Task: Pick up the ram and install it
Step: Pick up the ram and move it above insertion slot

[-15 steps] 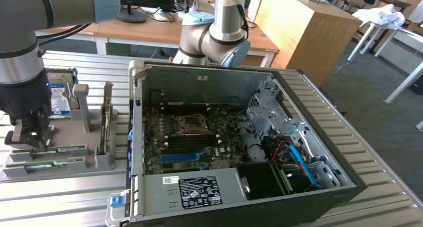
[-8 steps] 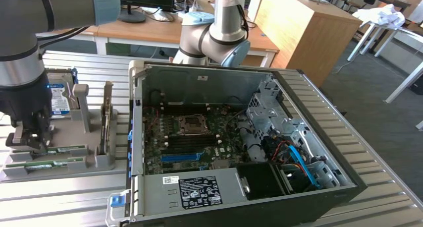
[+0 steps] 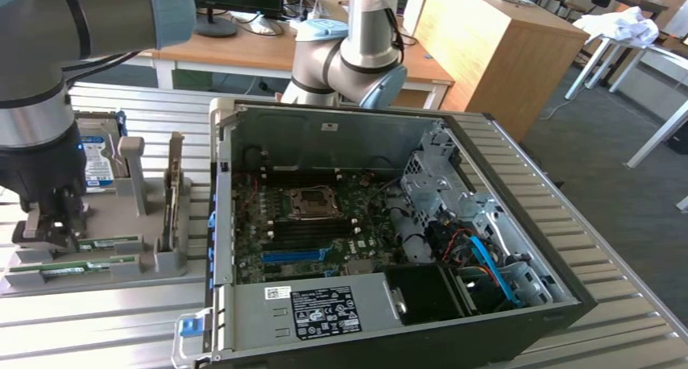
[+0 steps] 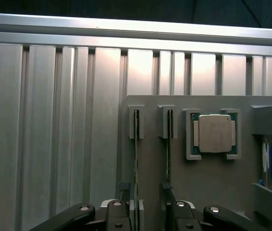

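Note:
Two ram sticks, green and narrow, stand on edge in the slots of a grey holder (image 3: 161,260) at the exterior view's left, one ram (image 3: 105,243) behind the other ram (image 3: 80,267). In the wrist view they show edge-on as thin lines, the ram (image 4: 136,159) and its neighbour (image 4: 168,154). My gripper (image 3: 48,232) hangs low over the holder's near end. In the wrist view the gripper (image 4: 145,214) is open, one ram running between its fingers (image 4: 121,211); the second ram lies along the other finger. Nothing is gripped.
The holder also carries a silver processor (image 4: 215,133) and a hard drive (image 3: 99,155) with a blue-white label. An open computer case (image 3: 516,248) lies at the exterior view's right, its motherboard (image 3: 312,224) exposed. Everything rests on a ribbed aluminium table (image 3: 129,313).

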Action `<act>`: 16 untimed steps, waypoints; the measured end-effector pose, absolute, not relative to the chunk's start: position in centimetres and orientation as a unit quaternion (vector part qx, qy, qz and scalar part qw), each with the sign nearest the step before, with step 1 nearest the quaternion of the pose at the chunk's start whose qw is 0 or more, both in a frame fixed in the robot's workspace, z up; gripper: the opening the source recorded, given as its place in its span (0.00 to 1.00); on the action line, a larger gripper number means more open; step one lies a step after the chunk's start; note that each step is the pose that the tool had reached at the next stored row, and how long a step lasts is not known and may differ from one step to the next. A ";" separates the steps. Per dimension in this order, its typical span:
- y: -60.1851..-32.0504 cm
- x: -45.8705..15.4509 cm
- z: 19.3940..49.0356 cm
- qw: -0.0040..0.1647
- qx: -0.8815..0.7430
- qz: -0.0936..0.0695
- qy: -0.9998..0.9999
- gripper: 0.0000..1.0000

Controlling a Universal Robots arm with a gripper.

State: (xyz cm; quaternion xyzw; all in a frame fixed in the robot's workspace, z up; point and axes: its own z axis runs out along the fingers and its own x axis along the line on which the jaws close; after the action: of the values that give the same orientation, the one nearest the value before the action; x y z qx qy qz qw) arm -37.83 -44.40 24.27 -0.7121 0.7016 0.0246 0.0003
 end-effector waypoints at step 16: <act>-44.5 -37.9 22.5 0.000 -0.712 0.025 0.702 0.37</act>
State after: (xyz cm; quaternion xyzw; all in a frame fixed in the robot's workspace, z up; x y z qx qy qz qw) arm -37.89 -44.46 22.54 -0.7121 0.7016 0.0246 0.0002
